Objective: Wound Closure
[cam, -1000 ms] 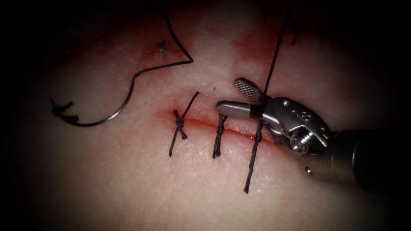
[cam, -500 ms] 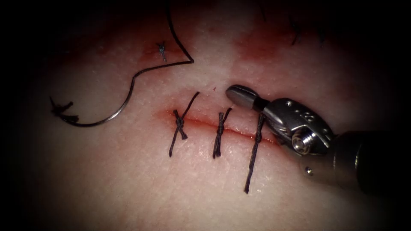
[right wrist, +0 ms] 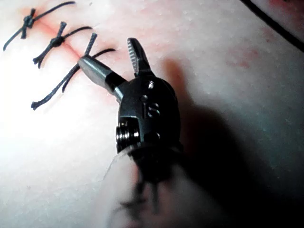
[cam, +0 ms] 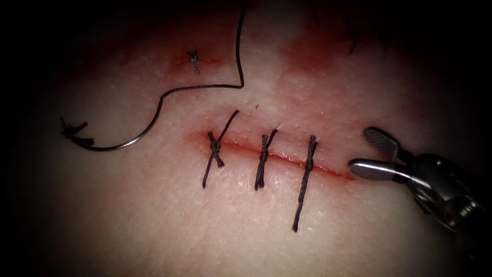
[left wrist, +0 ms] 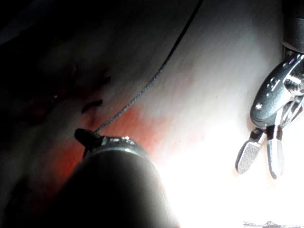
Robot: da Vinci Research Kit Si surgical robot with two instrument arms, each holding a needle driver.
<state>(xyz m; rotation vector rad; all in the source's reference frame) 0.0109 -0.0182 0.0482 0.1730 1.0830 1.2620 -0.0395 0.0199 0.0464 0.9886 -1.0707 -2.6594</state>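
Right claw (cam: 370,151): jaws apart, holding nothing. It sits at the right end of the cut (cam: 287,158), just beside the third stitch, with one jaw lying close over the tissue (cam: 230,225) and the other raised above it. The right wrist view confirms the spread jaws (right wrist: 114,59) next to the stitch tails.

Left claw (left wrist: 90,137): seen in the left wrist view, jaws clamped on the thread (left wrist: 152,80), which runs taut away from the tip across the tissue. The right claw (left wrist: 259,159) also shows there, open.

Needle (cam: 120,141): lies free on the tissue surface, well to the left of the cut, not in the tissue and not held by either tool. Its thread (cam: 238,51) leads from the needle's upper end, bends sharply and rises out of view at the top.

Cut: three knotted stitches (cam: 264,156) cross it, spaced left to right, tails trimmed. Red fluid (cam: 307,54) stains the tissue above the cut. A cut end of thread (cam: 193,60) lies above the needle.
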